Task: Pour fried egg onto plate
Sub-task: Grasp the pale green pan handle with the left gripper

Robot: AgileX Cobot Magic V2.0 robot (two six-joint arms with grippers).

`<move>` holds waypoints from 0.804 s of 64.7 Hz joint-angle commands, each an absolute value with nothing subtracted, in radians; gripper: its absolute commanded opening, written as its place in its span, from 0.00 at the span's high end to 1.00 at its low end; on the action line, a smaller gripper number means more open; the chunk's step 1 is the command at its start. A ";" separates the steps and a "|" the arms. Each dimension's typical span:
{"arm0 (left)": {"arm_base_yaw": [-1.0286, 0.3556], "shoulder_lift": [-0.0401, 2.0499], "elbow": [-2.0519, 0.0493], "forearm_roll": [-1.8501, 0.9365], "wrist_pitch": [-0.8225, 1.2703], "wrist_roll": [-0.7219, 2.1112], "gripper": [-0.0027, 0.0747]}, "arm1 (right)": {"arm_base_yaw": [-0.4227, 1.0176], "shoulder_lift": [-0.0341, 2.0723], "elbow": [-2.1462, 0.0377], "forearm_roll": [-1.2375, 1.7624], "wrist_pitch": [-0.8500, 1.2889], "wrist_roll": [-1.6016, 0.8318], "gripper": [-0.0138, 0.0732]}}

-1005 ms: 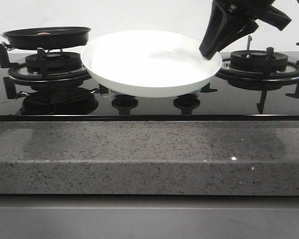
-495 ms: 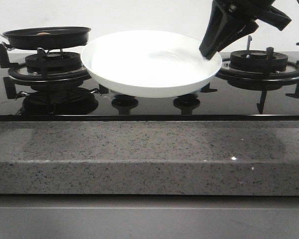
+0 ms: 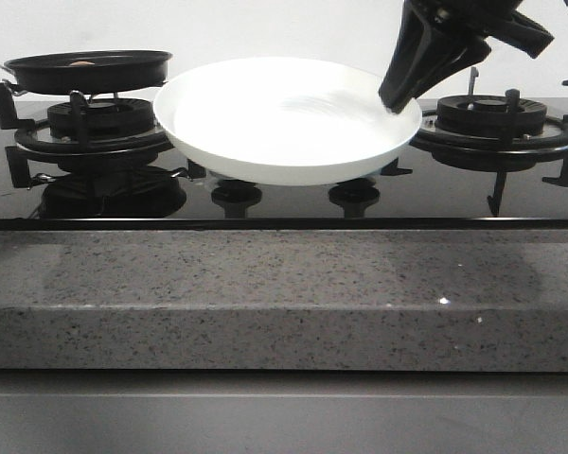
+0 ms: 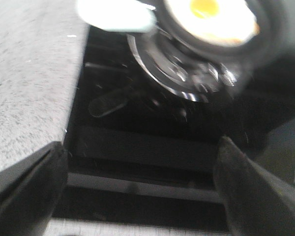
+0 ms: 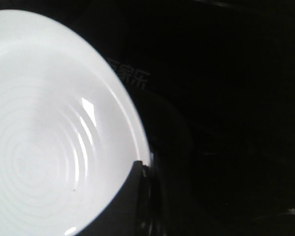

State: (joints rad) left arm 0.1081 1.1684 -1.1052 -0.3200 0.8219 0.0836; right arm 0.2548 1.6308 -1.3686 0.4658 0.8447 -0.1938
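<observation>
Nothing has shifted across the earlier front frames: plate, pan and right arm all sit where they were.

Front view: right gripper (image 3: 398, 99) comes down from upper right with its fingers at the plate's (image 3: 284, 142) right rim, and the plate hangs above the middle of the stove (image 3: 511, 189). Looks clenched on the rim. Pan (image 3: 90, 68) rests on the left burner (image 3: 90, 128), just beside the plate's left edge and about level with it. A small orange speck shows over the pan rim; the egg is otherwise hidden from this angle. Left arm is not in frame.

Left wrist view: blurry. Left gripper (image 4: 142, 187) has its fingers spread wide with nothing between them. Egg (image 4: 214, 19) lies flat in the pan, yolk up, well ahead of the fingers. A pale handle (image 4: 115, 14) sticks out from the pan toward the counter (image 4: 24, 73).

Right wrist view: one finger (image 5: 130, 196) laps over the plate rim, inside of the plate bare.

Judgement: the left arm is nearer the pan, and the handle's long axis points back toward its side, so that arm should grab the handle, then tip the pan rightward over the plate. Egg still fully in the pan; pour not started.
</observation>
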 commanded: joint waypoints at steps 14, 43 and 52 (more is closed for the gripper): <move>0.383 1.364 -1.220 -0.984 0.914 0.400 0.19 | 0.253 1.594 -1.391 0.494 0.803 -0.205 0.91; 0.425 1.617 -1.225 -1.475 1.010 0.542 0.19 | 0.253 1.594 -1.391 0.494 0.803 -0.205 0.91; 0.423 1.678 -1.227 -1.562 1.015 0.550 0.19 | 0.253 1.594 -1.391 0.494 0.803 -0.205 0.91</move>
State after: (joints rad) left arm 0.4235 1.6864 -1.1930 -1.4370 0.9853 0.5353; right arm 0.2548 1.6308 -1.3686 0.4658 0.8447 -0.1959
